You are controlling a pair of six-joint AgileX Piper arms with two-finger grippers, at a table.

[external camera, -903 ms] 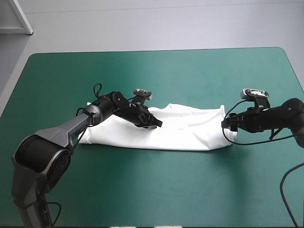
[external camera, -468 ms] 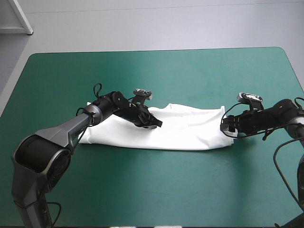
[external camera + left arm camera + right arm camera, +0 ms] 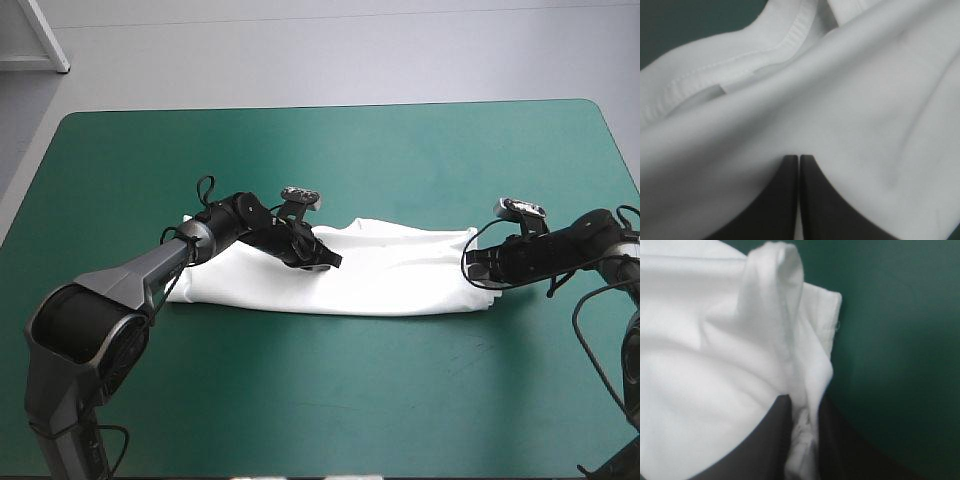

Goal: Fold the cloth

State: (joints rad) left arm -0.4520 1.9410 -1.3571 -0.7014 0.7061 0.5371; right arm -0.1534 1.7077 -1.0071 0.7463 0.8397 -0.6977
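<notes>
Left gripper (image 3: pixel 799 158): my two black fingers (image 3: pixel 777 200) are all but closed, tips together with only a thin pale slit between them, and white fabric of the T-shirt (image 3: pixel 400 278) lies in front of them, not between them.
Ahead of my left gripper: the cloth rises past the tips in a ridge. Beyond it lies the ribbed collar (image 3: pixel 797 32), and past that a strip of the teal-green tabletop (image 3: pixel 685 25).
Right gripper (image 3: pixel 802 407): nearly closed as well, with a bunched fold of the same T-shirt squeezed between the fingers.
Ahead of my right gripper: a stitched hem (image 3: pixel 785 340) runs along a raised fold that peaks beyond the tips. A flat corner of cloth lies just beside that fold, against the tabletop.
T-shirt: a long, white, folded band lying across the middle of the tabletop, running from my left side to my right.
Left gripper's place: midway between the band's far and near edges, left of its middle, with my left arm lying over the band's left end.
Right grip place: at the band's right end.
Between my grippers: they are well apart, with most of the band lying flat between them.
Tabletop: teal-green cover shows on every side of the band.
</notes>
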